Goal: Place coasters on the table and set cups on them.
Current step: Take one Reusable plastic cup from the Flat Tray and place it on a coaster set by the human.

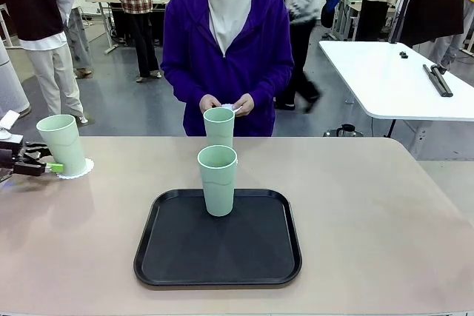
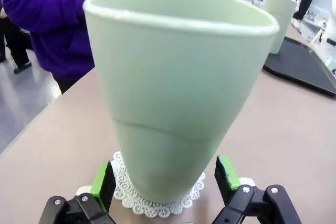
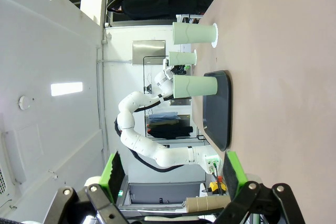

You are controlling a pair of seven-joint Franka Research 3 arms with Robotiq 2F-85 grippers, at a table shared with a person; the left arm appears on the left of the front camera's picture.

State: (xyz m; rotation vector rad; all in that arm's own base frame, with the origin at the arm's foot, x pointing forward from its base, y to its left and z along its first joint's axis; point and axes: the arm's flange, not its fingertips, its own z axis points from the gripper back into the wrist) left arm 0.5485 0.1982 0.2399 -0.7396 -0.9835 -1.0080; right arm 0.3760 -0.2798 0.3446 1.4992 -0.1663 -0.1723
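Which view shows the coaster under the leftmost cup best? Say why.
The left wrist view: the coaster lies close up, its scalloped edge showing around the cup at its base. The front view shows a small white sliver at that cup's foot. In the right wrist view it is too distant to tell.

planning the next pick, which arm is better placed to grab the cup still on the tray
Left, likely: the left tool stands open around the cup already on its coaster, low on the table but some way from the tray cup. The right tool is open too but sits farther off.
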